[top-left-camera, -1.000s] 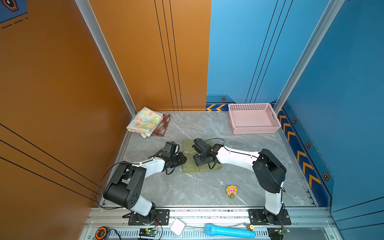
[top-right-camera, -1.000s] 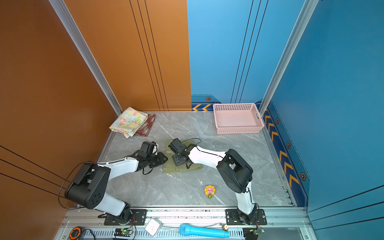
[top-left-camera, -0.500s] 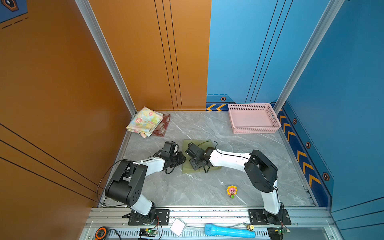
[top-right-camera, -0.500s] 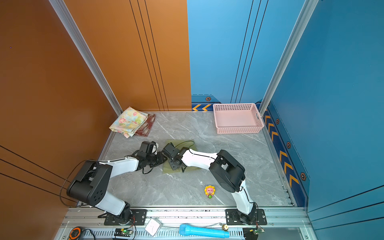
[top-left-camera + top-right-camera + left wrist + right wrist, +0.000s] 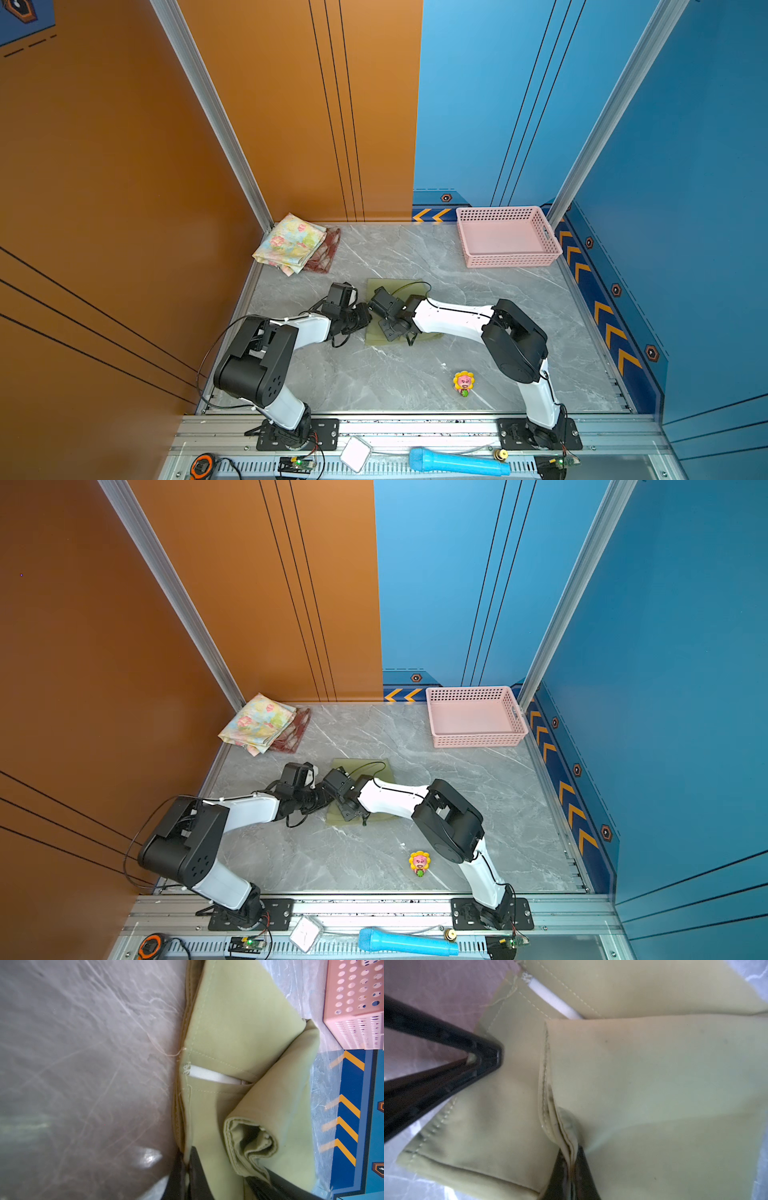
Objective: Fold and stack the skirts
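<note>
The olive green skirt [image 5: 394, 286] lies folded mid-table in both top views, and both arms meet over its left edge. In the left wrist view my left gripper [image 5: 188, 1167] is shut on that edge of the olive skirt [image 5: 239, 1028]. In the right wrist view my right gripper [image 5: 572, 1169] is shut on a bunched fold of the same skirt [image 5: 654, 1084], with the left gripper's fingers [image 5: 483, 1057] pinching the cloth close by. The floral skirt [image 5: 291, 243] lies folded on top of the plaid skirt [image 5: 326, 254] in the back left corner.
A pink perforated basket [image 5: 509, 259] stands at the back right. A small sunflower toy [image 5: 463, 382] lies on the marble near the front. A blue microphone [image 5: 457, 462] and a white pad [image 5: 355, 453] rest on the front rail. Walls close three sides.
Both grippers have shut on the olive skirt. The right arm has come down a little at the skirt's left edge, next to the left gripper.
</note>
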